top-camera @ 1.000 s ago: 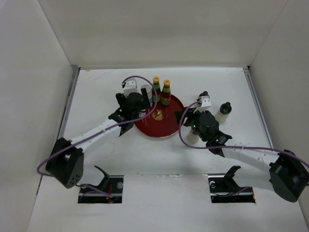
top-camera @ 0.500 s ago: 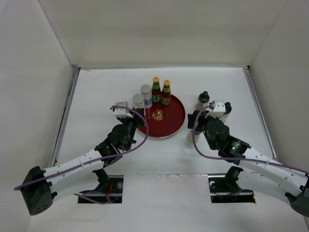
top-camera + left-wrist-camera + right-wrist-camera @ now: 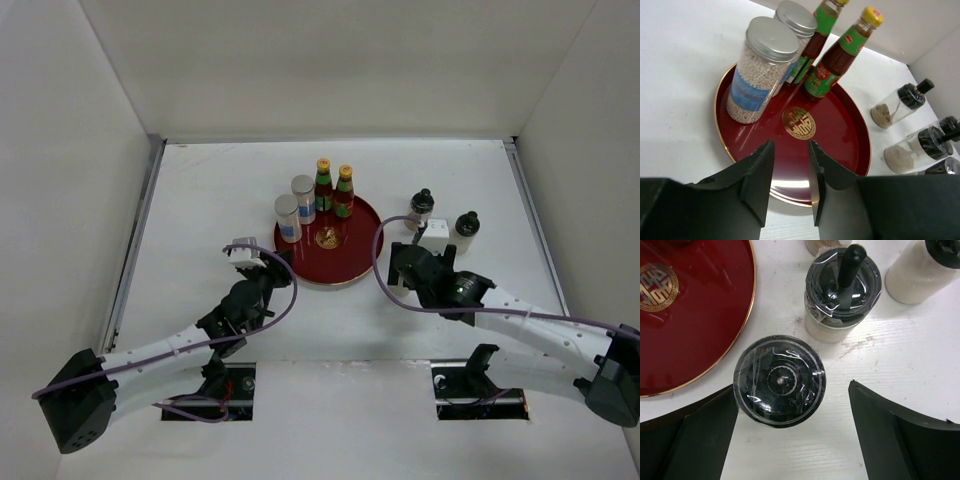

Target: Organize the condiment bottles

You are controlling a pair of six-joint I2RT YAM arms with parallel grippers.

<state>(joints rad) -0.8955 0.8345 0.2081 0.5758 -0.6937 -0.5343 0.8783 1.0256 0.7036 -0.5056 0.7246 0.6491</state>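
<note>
On the round red tray stand two red sauce bottles with green necks and two grey-topped shakers; the left wrist view shows the nearer shaker and a sauce bottle. My left gripper hangs just off the tray's near-left rim, its jaws a narrow gap apart and empty. My right gripper is open wide around a black-capped bottle, which stands against the left finger. Three more black-capped bottles stand right of the tray.
A black-capped bottle with a knob stands just beyond the one between my right fingers, and another pale one is at the upper right. The tray rim lies close on the left. White walls enclose the table.
My left gripper has let go at the shakers and drawn back to the tray's near-left rim, closing and then parting a little. My right jaws have spread wider around the black-capped bottle.
</note>
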